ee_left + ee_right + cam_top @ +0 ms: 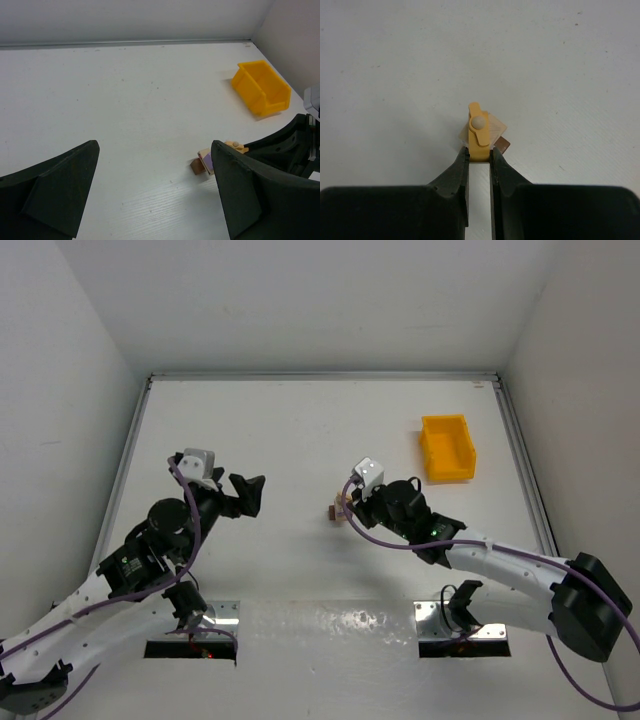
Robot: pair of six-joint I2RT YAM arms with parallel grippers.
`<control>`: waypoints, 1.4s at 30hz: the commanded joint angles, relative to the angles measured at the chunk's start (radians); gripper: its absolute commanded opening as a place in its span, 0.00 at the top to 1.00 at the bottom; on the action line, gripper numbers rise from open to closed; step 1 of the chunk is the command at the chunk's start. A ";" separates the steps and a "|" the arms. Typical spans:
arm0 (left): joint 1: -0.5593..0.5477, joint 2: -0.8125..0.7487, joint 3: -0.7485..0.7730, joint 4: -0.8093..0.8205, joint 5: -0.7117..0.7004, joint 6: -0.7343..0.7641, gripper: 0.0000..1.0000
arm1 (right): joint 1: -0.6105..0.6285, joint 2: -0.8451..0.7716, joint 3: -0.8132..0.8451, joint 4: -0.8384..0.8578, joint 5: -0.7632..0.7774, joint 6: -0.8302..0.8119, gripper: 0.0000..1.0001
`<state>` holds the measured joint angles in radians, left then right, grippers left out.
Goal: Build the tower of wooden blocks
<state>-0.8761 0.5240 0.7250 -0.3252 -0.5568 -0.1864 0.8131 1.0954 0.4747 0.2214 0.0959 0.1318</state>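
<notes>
Tool on my right arm (480,154) is pinching a thin oblong tan block (479,131) with a round peg on its face, its far end sticking out past the fingertips. Just behind it sits the rest of the wood block tower (338,511): a pale block (496,129) turned cornerwise and a darker brown block (504,145) against it, both on the white surface (300,430) near the middle. Whether the held block touches the pale one, I cannot tell. My left tool (248,492) hangs well apart to the left, fingers spread wide, holding nothing. A yellow bin (447,448) stands at the far right of the surface.
</notes>
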 commanded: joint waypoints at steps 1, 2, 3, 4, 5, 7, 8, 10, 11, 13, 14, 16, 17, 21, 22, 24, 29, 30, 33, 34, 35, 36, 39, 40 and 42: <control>0.015 0.002 -0.002 0.044 0.014 0.011 0.09 | 0.001 -0.006 0.016 0.082 0.019 0.011 1.00; 0.015 0.002 -0.002 0.044 0.017 0.011 0.09 | 0.000 -0.008 0.015 0.085 0.021 0.011 1.00; 0.015 0.004 -0.002 0.044 0.017 0.011 0.09 | 0.000 -0.011 0.013 0.091 0.022 0.014 1.00; 0.017 0.002 -0.002 0.044 0.018 0.011 0.09 | 0.001 -0.012 0.010 0.096 0.027 0.014 1.00; 0.019 0.002 -0.002 0.043 0.018 0.013 0.09 | 0.001 -0.012 0.008 0.099 0.027 0.015 1.00; 0.017 0.004 -0.002 0.044 0.020 0.011 0.09 | 0.001 -0.009 0.008 0.099 0.030 0.015 1.00; 0.017 0.002 -0.002 0.044 0.021 0.013 0.09 | 0.001 -0.005 0.007 0.102 0.031 0.017 1.00; 0.017 0.002 -0.002 0.043 0.021 0.011 0.09 | 0.001 -0.003 0.001 0.110 0.030 0.020 1.00; 0.019 0.002 -0.002 0.044 0.021 0.011 0.09 | 0.001 0.000 -0.001 0.110 0.033 0.020 1.00; 0.019 0.002 -0.002 0.044 0.021 0.013 0.09 | 0.000 0.003 -0.001 0.110 0.033 0.020 1.00; 0.019 0.002 -0.002 0.044 0.021 0.011 0.09 | 0.001 0.003 -0.001 0.110 0.031 0.020 1.00; 0.019 0.002 -0.002 0.044 0.023 0.011 0.09 | 0.001 0.004 -0.001 0.108 0.031 0.022 1.00; 0.019 0.002 -0.002 0.044 0.023 0.011 0.09 | 0.001 0.004 -0.001 0.108 0.030 0.022 1.00; 0.019 0.001 -0.002 0.044 0.023 0.011 0.09 | 0.001 0.009 -0.007 0.110 0.028 0.026 1.00; 0.019 0.001 -0.001 0.044 0.023 0.011 0.09 | 0.001 0.011 -0.007 0.110 0.025 0.026 1.00; 0.019 0.001 -0.002 0.044 0.023 0.011 0.09 | 0.001 0.015 -0.008 0.111 0.024 0.029 1.00; 0.019 -0.001 -0.002 0.043 0.023 0.011 0.09 | 0.001 0.015 -0.008 0.114 0.018 0.034 1.00; 0.020 -0.001 -0.002 0.043 0.023 0.011 0.09 | 0.001 0.015 -0.008 0.114 0.018 0.034 1.00; 0.020 -0.002 -0.004 0.041 0.023 0.011 0.09 | 0.001 0.018 -0.010 0.116 0.015 0.035 1.00; 0.020 -0.002 -0.004 0.043 0.023 0.011 0.09 | 0.001 0.017 -0.010 0.118 0.013 0.037 1.00; 0.020 -0.002 -0.004 0.043 0.023 0.011 0.09 | 0.001 0.015 -0.011 0.119 0.013 0.038 1.00; 0.020 -0.002 -0.004 0.043 0.023 0.011 0.09 | 0.001 0.015 -0.011 0.119 0.011 0.038 1.00; 0.020 -0.002 -0.004 0.043 0.023 0.013 0.09 | 0.000 0.015 -0.013 0.118 0.008 0.040 1.00; 0.020 -0.002 -0.004 0.043 0.024 0.011 0.09 | 0.001 0.017 -0.015 0.118 0.007 0.040 1.00; 0.020 -0.002 -0.004 0.043 0.024 0.013 0.09 | 0.001 0.017 -0.019 0.116 0.002 0.042 1.00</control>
<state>-0.8688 0.5236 0.7250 -0.3183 -0.5381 -0.1844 0.8131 1.1122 0.4664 0.2874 0.1184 0.1589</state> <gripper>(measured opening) 0.910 0.133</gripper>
